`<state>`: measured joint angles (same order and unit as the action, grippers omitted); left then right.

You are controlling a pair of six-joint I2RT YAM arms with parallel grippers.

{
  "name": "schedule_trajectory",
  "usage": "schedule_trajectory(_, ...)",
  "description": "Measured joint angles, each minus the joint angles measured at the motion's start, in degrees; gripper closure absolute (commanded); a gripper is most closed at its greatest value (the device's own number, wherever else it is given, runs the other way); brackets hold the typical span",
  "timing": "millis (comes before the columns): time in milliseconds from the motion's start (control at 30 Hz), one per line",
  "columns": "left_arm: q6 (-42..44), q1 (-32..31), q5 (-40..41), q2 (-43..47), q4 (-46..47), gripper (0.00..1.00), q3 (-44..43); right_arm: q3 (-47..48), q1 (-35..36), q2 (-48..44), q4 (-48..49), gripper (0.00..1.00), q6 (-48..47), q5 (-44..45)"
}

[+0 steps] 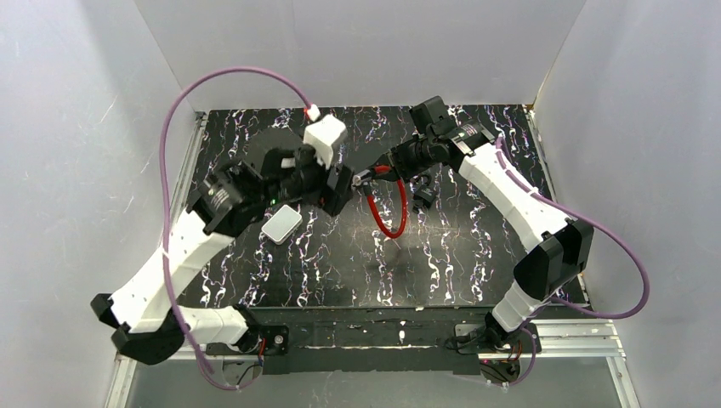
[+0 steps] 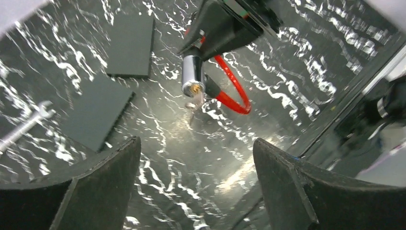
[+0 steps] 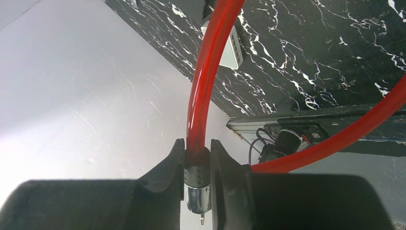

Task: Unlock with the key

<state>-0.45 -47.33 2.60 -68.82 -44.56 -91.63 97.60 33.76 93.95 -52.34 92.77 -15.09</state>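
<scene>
Clamps right gripper (image 3: 197,165) on lock cylinder (image 2: 192,76); holds left gripper (image 2: 195,151) wide apart, empty. Shows key (image 2: 193,106) dangling at cylinder's end clearly from left wrist only.

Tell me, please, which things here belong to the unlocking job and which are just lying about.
Job: key hanging at the lock cylinder end; red cable lock, clamped in the right gripper; left gripper, jaws open.
Lying about: white box; wrench; two dark pads.
</scene>
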Motion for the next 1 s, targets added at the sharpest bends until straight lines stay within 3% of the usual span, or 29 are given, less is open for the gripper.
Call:
schedule_trajectory(133, -9.9, 5.5, -5.4, -5.0, -2.9, 0.21, -4.5, 0.0, 0.0, -0.4, 0.8, 0.99, 0.0, 0.0)
schedule_trajectory(433, -25.8, 12.3, -15.7, -10.0, -5.6, 0.33, -4.8, 0.0, -0.3, -0.9, 1.8, 0.99, -0.2, 0.0)
schedule_trajectory(767, -31.8, 13.9, -19.5, -13.9, -5.0, 0.37, -4.9, 0.0, -0.4, -0.9, 1.8, 0.99, -2.0, -0.2)
schedule_trajectory(1000, -34.3, 14.1, -23.2, -17.7, -3.5, 0.51, -4.9, 0.0, -0.4, -0.9, 1.8, 0.99, -3.1, -0.6)
